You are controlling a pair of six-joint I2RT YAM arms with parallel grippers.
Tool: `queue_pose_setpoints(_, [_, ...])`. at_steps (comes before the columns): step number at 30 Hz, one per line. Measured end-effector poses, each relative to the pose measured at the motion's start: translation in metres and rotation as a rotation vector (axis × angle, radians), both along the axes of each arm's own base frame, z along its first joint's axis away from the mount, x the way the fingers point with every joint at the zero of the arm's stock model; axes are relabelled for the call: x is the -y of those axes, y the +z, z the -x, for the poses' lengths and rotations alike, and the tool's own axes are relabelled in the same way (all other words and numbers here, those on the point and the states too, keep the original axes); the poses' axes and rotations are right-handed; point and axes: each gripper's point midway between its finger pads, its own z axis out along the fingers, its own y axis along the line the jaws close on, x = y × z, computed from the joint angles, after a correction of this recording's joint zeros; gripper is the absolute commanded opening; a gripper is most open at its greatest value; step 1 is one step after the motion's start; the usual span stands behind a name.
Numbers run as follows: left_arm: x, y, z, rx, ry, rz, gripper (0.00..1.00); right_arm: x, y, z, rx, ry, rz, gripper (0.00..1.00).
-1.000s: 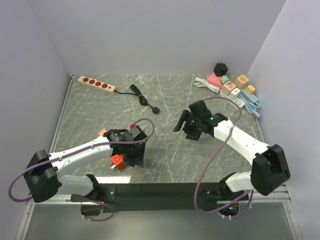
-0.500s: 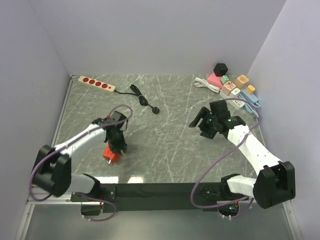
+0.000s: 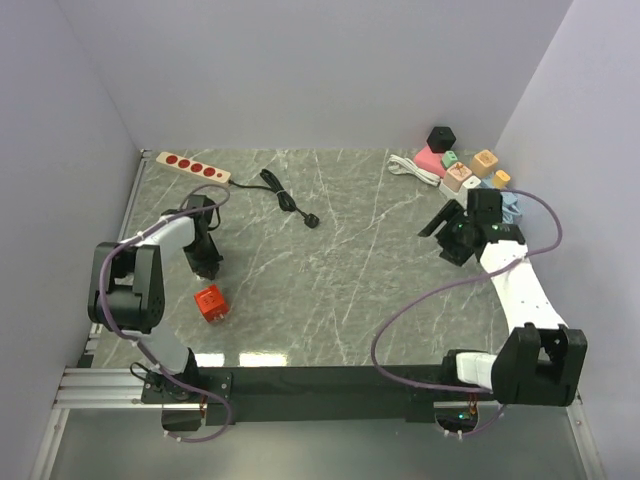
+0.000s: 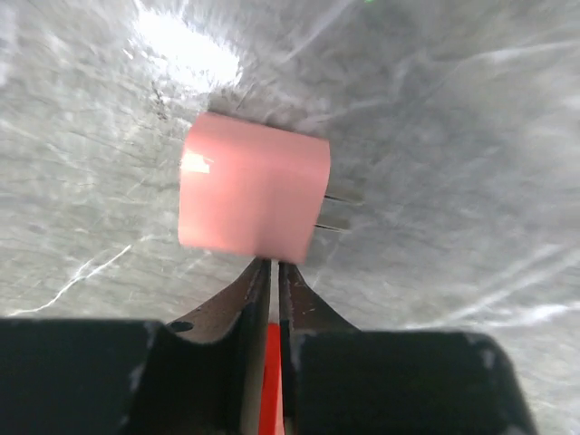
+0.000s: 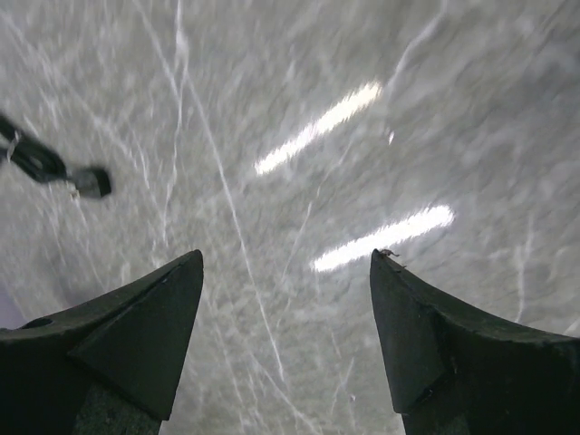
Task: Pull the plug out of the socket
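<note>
With the left gripper (image 4: 270, 270) all but closed on nothing and the right gripper (image 5: 285, 326) spread empty, the pink plug (image 4: 254, 186) is seen just past the left tips, prongs bared, apart from the red socket (image 3: 210, 302): pulling is judged done.

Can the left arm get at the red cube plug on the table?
Probably yes: the red cube plug lies in the open close to the left gripper, nothing between them, though its jaws would need opening.

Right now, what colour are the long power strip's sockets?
Red sockets in a beige power strip; top external view best.
</note>
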Motion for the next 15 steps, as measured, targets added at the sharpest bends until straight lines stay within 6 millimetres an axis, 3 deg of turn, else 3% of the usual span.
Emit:
queue_pose_setpoints(4, [0.002,0.025,-0.018,0.087,-0.006,0.001,0.22,0.035,0.005,-0.023,-0.005,-0.086,0.040,0.84])
queue_pose_setpoints(7, [0.016,0.066,-0.042,0.212,-0.041,0.034,0.36,0.064,0.010,-0.050,-0.001,-0.169,0.054,0.89])
queue_pose_setpoints(10, [0.044,0.123,-0.068,0.374,-0.102,0.102,0.50,0.092,0.016,-0.079,-0.003,-0.244,0.067,0.90])
queue_pose_setpoints(13, [0.070,0.160,-0.072,0.479,-0.161,0.186,0.56,0.118,0.027,-0.122,0.020,-0.292,0.089,0.90])
queue_pose_setpoints(15, [0.081,0.168,-0.067,0.501,-0.193,0.224,0.57,0.134,0.032,-0.150,0.040,-0.317,0.112,0.90])
